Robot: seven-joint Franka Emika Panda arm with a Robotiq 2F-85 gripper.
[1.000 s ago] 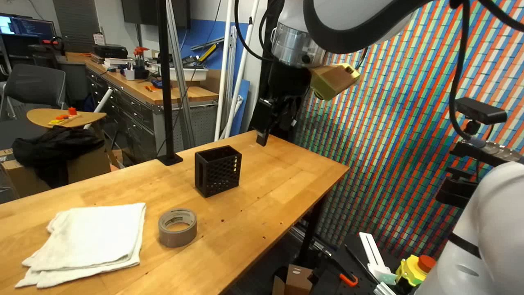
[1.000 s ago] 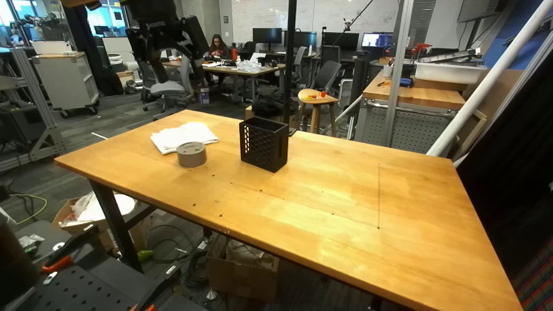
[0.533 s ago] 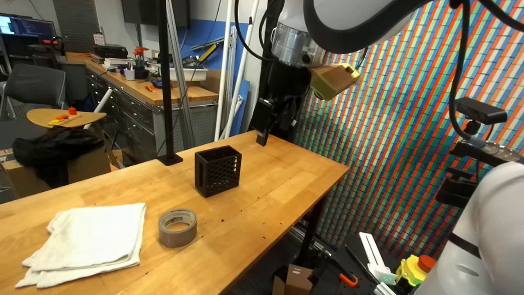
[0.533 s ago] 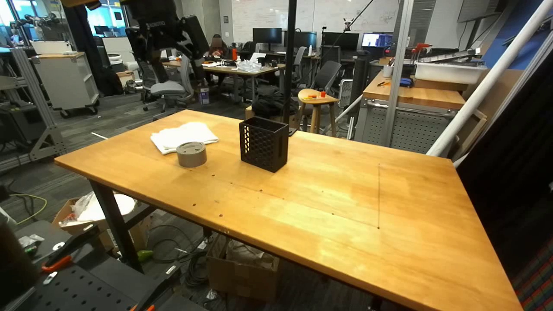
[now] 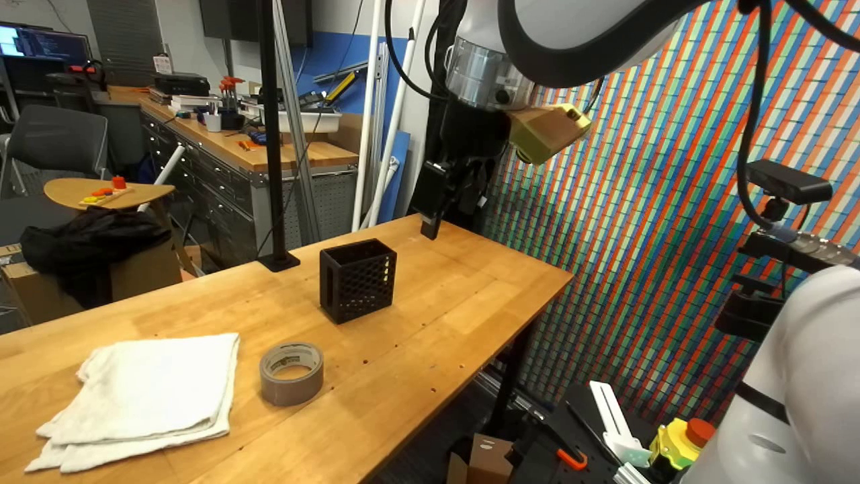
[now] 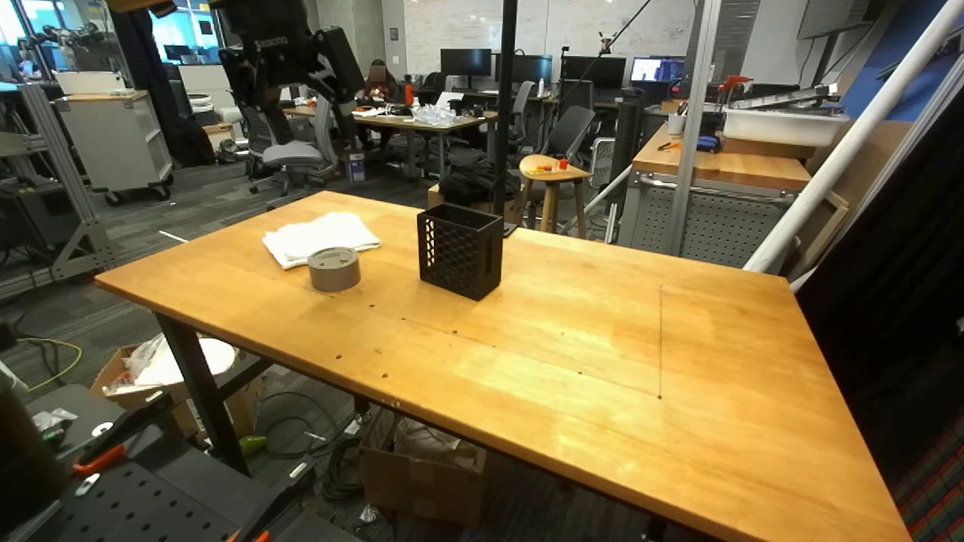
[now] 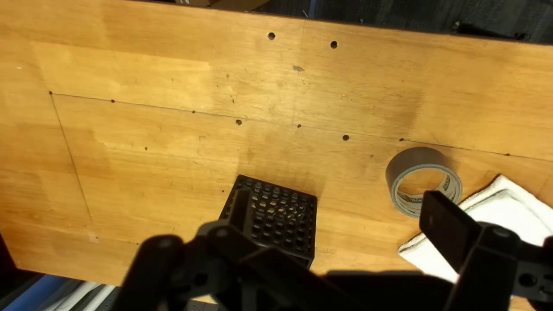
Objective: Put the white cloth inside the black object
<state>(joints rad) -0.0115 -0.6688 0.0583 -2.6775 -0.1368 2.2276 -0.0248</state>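
Cloth [image 5: 144, 393]: white, soft-looking, folded in layers, flat on the table [image 5: 470, 289] (smooth wood, small round holes), just beside the tape roll [image 5: 291, 391], grey-brown and ring-shaped. Black box [image 6: 456, 260] stands upright, open-topped, honeycomb-perforated walls. Tool [image 6: 316, 135] is up above table height, fingers [image 7: 447, 226] spread wide, holding nothing. Cloth lies lower, well apart; one finger partly covers it in wrist view.
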